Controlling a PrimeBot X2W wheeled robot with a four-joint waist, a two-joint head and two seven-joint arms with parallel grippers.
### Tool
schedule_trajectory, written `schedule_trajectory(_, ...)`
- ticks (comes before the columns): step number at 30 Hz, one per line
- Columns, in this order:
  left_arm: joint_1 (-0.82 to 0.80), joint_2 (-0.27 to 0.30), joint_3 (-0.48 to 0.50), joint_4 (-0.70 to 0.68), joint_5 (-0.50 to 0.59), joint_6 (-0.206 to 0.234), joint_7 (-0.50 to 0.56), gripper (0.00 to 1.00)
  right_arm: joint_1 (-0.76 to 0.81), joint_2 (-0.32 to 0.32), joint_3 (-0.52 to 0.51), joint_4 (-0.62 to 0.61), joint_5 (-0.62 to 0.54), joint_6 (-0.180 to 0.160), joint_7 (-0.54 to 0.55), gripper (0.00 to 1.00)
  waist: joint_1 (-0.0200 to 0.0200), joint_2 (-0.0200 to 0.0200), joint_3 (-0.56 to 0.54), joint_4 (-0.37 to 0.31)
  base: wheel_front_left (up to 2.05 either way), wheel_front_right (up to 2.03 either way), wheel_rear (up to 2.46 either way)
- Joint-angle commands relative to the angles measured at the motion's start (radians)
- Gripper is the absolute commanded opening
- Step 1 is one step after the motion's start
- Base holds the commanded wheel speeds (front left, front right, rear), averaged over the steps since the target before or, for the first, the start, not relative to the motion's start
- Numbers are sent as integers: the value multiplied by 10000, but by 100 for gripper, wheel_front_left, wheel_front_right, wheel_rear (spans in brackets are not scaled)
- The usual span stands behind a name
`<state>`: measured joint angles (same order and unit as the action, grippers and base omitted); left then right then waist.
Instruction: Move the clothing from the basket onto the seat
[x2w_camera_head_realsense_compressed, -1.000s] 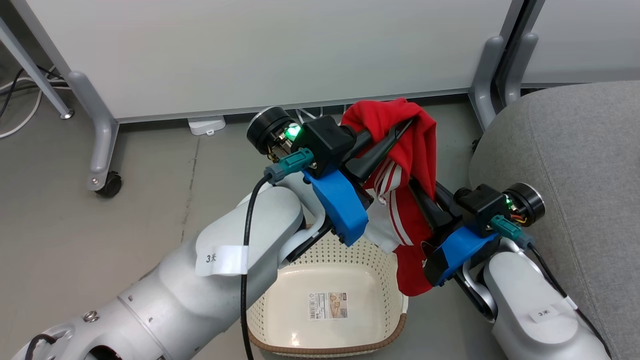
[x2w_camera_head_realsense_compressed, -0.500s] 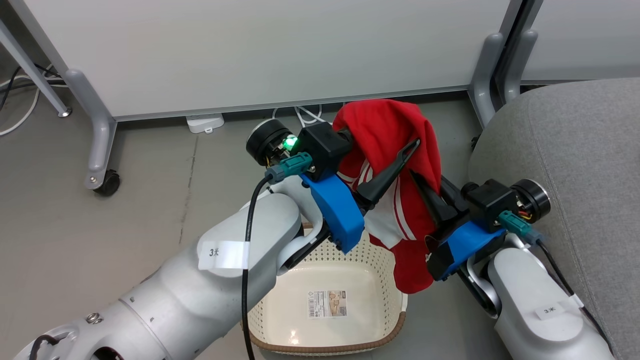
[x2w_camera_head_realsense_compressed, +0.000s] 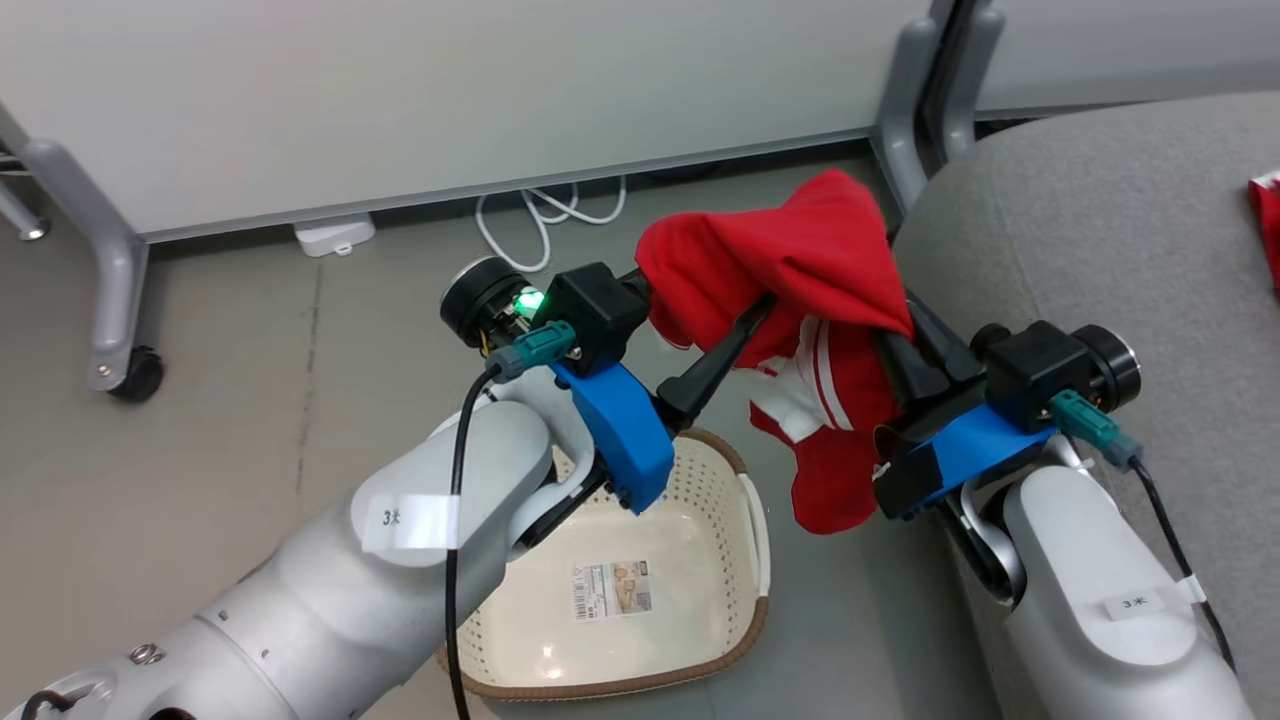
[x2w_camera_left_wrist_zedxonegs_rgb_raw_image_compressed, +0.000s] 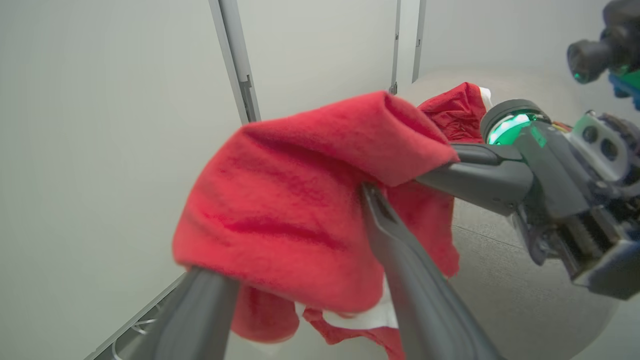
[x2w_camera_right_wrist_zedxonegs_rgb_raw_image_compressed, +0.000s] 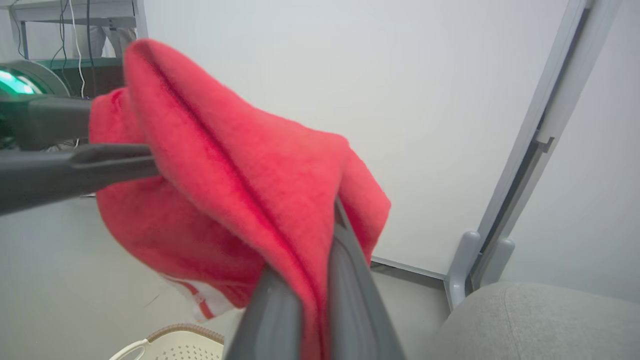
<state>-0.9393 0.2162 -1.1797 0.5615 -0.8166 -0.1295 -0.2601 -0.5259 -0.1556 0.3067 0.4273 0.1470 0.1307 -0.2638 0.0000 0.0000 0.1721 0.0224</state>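
Left gripper (x2w_camera_head_realsense_compressed: 735, 278) released, jaws spread wide. Its lower finger (x2w_camera_head_realsense_compressed: 720, 355) is bare and in plain sight, the upper one buried under the clothing (x2w_camera_head_realsense_compressed: 800, 255). Red fabric drapes over only the upper left finger, not pinched by the jaws. In the left wrist view the cloth hangs across the gap between the two fingers; one finger lies over its front, tip in plain sight, the other finger runs in under the fold.

Right gripper (x2w_camera_head_realsense_compressed: 893, 345) clenched on the clothing: the right wrist view shows its two fingers (x2w_camera_right_wrist_zedxonegs_rgb_raw_image_compressed: 352, 280) pressed together with a red fold caught between.

Clothing hangs in the air between the two grippers, top bunched over the fingertips. Its tail, with white panel and stripes, dangles below the right fingers.

Basket (x2w_camera_head_realsense_compressed: 752, 520) on the floor below the left fingers, label on its base showing; clothing is clear of it.

Seat (x2w_camera_head_realsense_compressed: 1100, 220) just beyond the right gripper, on its outer side. The clothing's top is near the seat's corner, not resting on it. Second garment (x2w_camera_head_realsense_compressed: 1266, 215), red, lies on the seat well past the right fingers.
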Motion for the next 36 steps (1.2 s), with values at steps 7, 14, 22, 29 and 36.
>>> schedule_trajectory(7,422,316,77,-254,423,77,-57,100,155,56,-803,-618,-122,1,-11,0,0,0,523,-946,0,0,0)
schedule_trajectory(14,669,575,295,-609,857,136,-61,100,487,104,-1673,-1307,-163,1,-10,0,0,0,869,-1774,0,0,0)
schedule_trajectory(22,853,677,556,-1056,1411,116,-62,100,970,138,-2646,-2008,-182,1,-10,0,0,0,1149,-2664,0,0,0)
schedule_trajectory(29,1000,718,558,-1185,1728,49,-63,100,1439,270,-3335,-2422,-209,1,-10,0,0,0,1357,-3335,0,0,0)
schedule_trajectory(36,1128,733,621,-1291,1952,17,-63,100,1947,426,-3851,-2669,-243,1,-10,0,0,0,1535,-3806,0,0,0)
